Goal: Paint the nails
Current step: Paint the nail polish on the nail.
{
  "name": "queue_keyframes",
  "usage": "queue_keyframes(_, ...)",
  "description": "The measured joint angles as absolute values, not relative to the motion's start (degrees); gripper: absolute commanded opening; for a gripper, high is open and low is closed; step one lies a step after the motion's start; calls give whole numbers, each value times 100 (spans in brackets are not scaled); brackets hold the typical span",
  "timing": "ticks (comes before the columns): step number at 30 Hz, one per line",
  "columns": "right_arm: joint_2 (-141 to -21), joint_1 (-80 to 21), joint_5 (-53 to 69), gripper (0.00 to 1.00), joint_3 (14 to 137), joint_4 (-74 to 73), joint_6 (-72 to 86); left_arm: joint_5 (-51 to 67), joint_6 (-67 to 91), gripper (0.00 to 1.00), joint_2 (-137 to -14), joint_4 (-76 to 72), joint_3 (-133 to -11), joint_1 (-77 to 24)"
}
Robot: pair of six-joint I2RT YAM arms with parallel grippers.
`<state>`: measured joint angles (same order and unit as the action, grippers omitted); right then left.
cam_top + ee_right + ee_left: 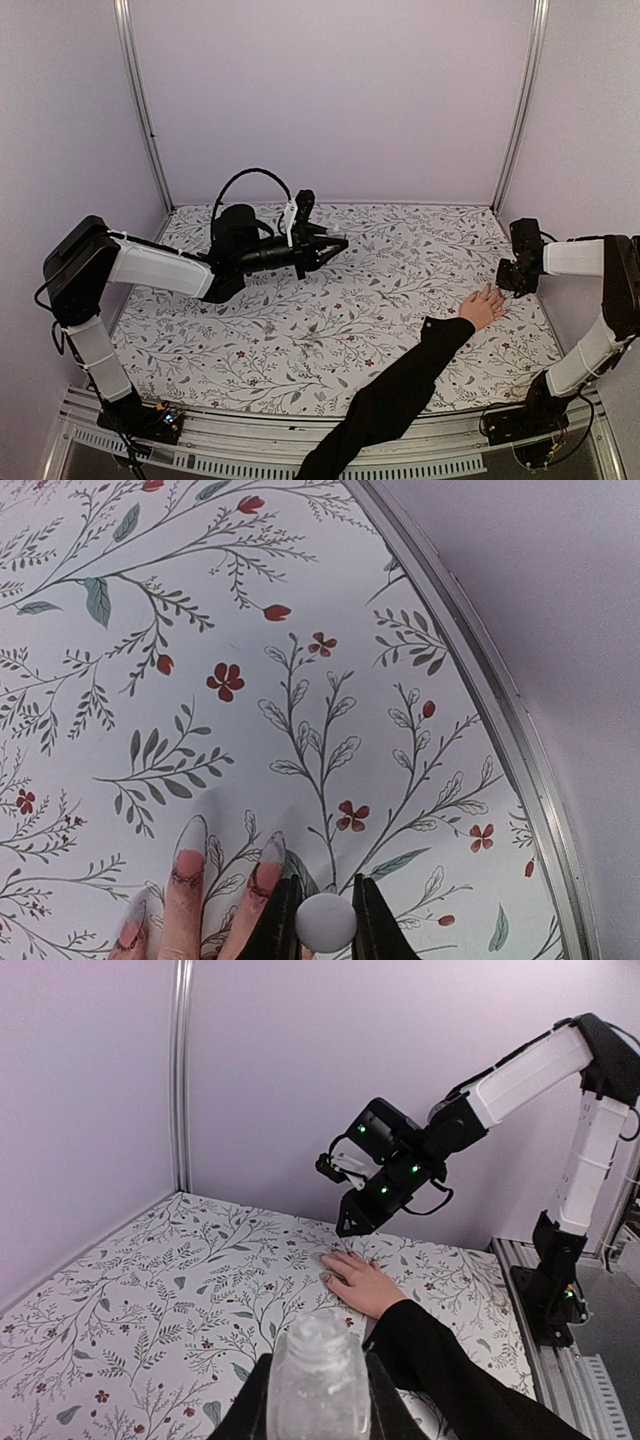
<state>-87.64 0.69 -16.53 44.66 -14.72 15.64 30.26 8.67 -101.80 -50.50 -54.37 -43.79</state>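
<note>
Down at six o'clock a black sleeve [400, 390] comes in over the near rail [250, 420] and slants up toward two o'clock across the flowered counter [280, 330]. And there's the person's hand [483, 307], flat on the cloth at the counter's three o'clock side, fingers spread and aimed at the far right corner. Now the nails [190, 835]: the right wrist view catches three fingertips poking in at its bottom edge, pale nails pointing to twelve. The right hand [326, 892] is right on top of them, with the closest nail just beside its left finger, at about ten o'clock from the tip. I can't call whether they touch. Its jaws are drawn in narrow, pinching a small white round piece [325, 923], seen end on. From the left wrist view that same hand hangs nose-down just above the fingertips. From overhead it sits at one o'clock of the person's hand. Further out, well apart at nine o'clock and past the counter's middle, the left hand [340, 243] lies level above the cloth, aimed at three o'clock. It is clamped tight on a pale translucent bottle [318, 1345], upright, its threaded neck bare at the top. Behind everything, the lilac back wall [330, 100].
</note>
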Motion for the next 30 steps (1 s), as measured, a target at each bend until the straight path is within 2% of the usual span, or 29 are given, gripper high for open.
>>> queue_keyframes(30, -8965, 193, -1835, 0, 4657, -1341, 1387, 2976, 867, 0, -10180, -5052, -5437, -4379)
